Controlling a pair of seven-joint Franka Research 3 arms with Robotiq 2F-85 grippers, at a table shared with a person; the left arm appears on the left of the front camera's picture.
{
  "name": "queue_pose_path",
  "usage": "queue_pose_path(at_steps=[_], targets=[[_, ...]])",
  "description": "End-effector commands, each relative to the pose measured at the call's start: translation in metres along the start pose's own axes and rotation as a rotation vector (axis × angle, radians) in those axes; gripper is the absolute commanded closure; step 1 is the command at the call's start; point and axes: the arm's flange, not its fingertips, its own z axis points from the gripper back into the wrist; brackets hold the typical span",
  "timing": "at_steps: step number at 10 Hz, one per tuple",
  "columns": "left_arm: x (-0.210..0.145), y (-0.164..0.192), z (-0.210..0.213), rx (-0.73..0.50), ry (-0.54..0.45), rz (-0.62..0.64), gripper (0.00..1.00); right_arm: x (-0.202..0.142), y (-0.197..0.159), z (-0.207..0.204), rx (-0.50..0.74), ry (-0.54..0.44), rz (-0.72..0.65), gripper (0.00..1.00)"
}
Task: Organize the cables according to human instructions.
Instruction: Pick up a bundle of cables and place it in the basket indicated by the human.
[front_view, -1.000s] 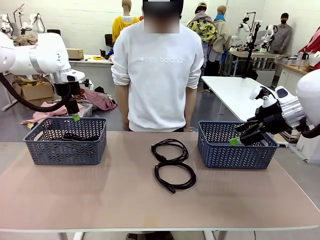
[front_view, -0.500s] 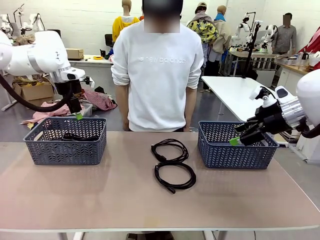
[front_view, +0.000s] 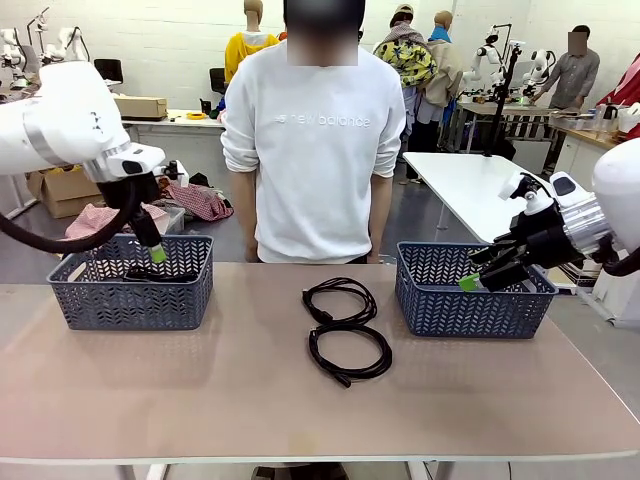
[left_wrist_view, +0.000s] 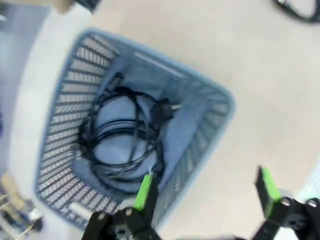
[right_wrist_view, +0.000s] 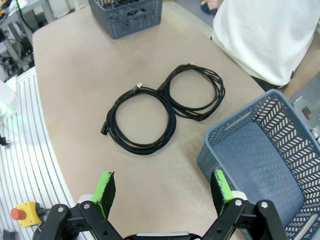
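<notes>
My left pincer (left_wrist_view: 206, 189) has moved over the left basket (front_view: 130, 300), apart and empty, with a stowed cable (left_wrist_view: 125, 137) inside. The near cable (front_view: 349, 353) and far cable (front_view: 340, 299) touch on the worktop (front_view: 200, 390). My right pincer (right_wrist_view: 162, 187) is apart. I'd grip one outer rim only.

One grey lattice basket (front_view: 130, 297) stands near the left end of the tan worktop (front_view: 200, 390), a second basket (front_view: 470, 305) near the right. A person (front_view: 315, 150) in a white sweatshirt stands behind, between them.
</notes>
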Motion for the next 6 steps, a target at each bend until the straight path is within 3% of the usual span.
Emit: queue_pose_path(at_steps=[1,6], targets=[[-0.010,-0.031,-0.004,-0.012,-0.044,-0.058,0.00,0.001,-0.004,-0.002,0.008,-0.026,0.017,0.00],[-0.020,-0.084,-0.022,-0.008,-0.031,-0.047,0.00,0.001,-0.004,-0.002,0.008,-0.026,0.017,0.00]])
